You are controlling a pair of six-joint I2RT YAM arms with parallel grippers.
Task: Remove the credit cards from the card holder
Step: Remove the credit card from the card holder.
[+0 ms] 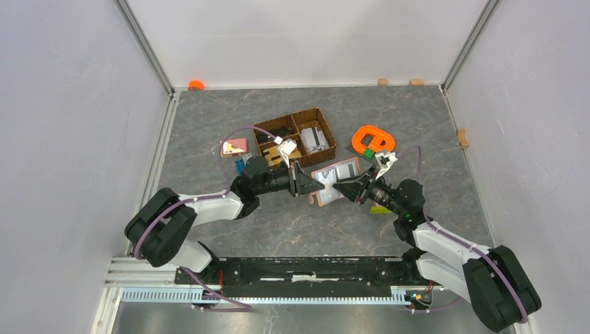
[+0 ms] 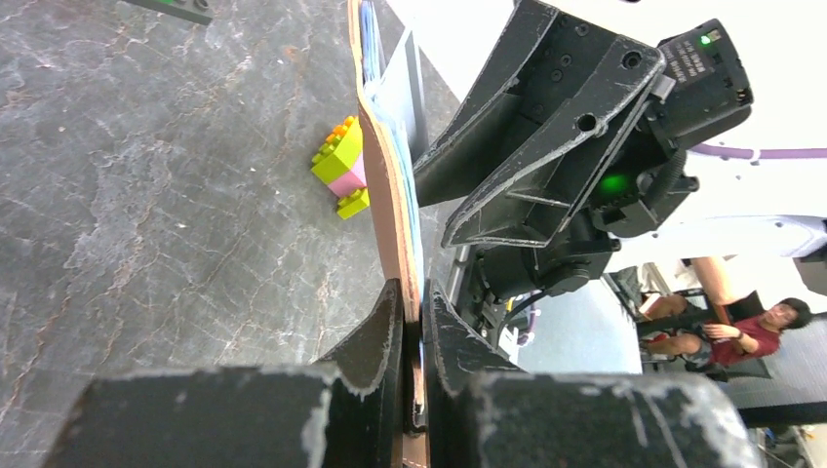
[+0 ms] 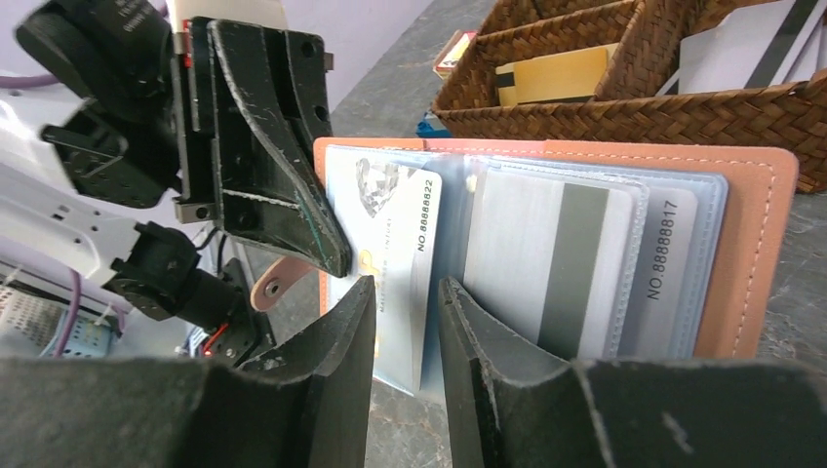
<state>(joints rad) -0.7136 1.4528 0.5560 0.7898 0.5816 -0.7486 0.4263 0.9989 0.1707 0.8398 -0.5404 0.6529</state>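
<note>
left gripper [image 2: 414, 302] is clamping the open card holder [image 1: 339, 181] by its edge, mid-frame in the top view. right gripper [image 3: 402, 292] is hovering part-open at the credit cards [image 3: 385, 219], lower edge. Cards are probably thin, stiff and slick in floppy sleeves [image 3: 717, 195]; suggesting pinching an exposed edge and pulling straight out.

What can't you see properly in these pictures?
Top view: the credit cards in the card holder are too small to count; the left gripper and right gripper cover part of it.
Left wrist view: the card holder is edge-on, so the card faces are hidden.
Right wrist view: the right gripper's fingers hide the cards' lower edges; whether they touch one is unclear.
</note>
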